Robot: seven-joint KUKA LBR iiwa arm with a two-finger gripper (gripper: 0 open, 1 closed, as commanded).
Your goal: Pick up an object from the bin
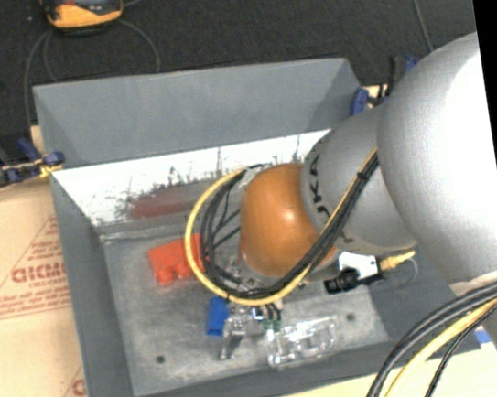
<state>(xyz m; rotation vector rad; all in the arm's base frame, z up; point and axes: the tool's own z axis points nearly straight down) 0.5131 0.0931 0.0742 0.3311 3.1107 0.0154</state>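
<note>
My gripper (237, 327) reaches down into the front middle of the bin, mostly hidden under the arm's orange cover. A small blue block (215, 317) lies right against its left side. A clear plastic piece (302, 341) lies just to its right, near the front wall. An orange-red block (173, 260) sits farther back and to the left, apart from the gripper.
The arm and its looped yellow and black cables cover the middle and right of the bin. A small black and white part (352, 272) lies at the right under the arm. Bare floor shows at the bin's front left.
</note>
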